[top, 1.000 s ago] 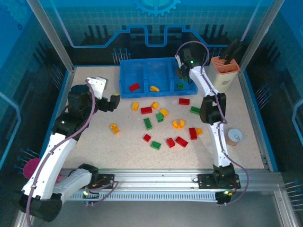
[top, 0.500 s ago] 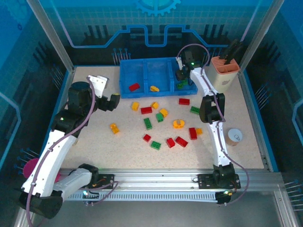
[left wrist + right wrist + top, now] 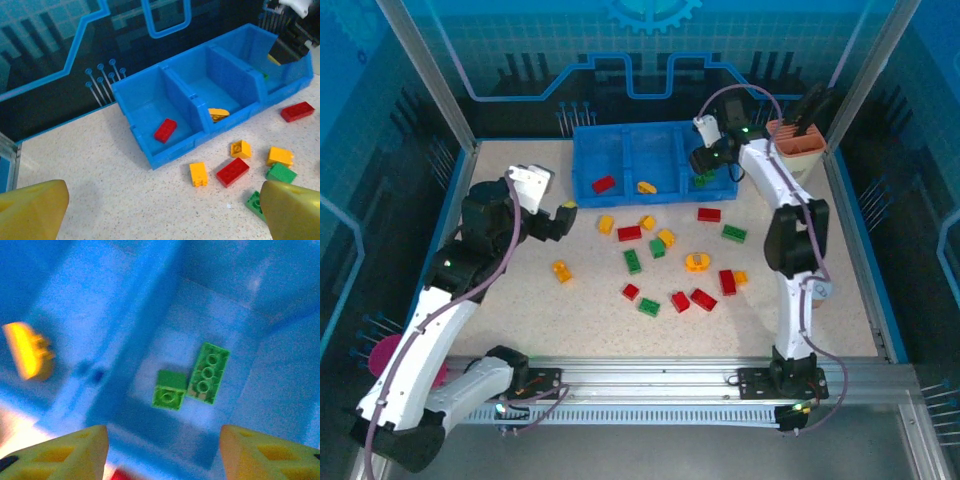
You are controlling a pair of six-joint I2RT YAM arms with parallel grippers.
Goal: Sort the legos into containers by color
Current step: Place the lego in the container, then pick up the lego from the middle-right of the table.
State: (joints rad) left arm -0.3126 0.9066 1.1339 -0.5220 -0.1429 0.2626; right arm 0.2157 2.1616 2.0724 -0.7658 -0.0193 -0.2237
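My right hand (image 3: pixel 703 163) released, empty over tray (image 3: pixel 605 155) right bin — nearest green lego (image 3: pixel 733 233) at 5 o'clock, left hand (image 3: pixel 561 214) farther.

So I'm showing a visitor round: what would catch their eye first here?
Probably the bright blue plastic tray with three compartments at the far side, with small red, green and yellow-orange plastic bricks scattered in front of it. The right claw hangs open over the tray's right compartment, where two green bricks lie.
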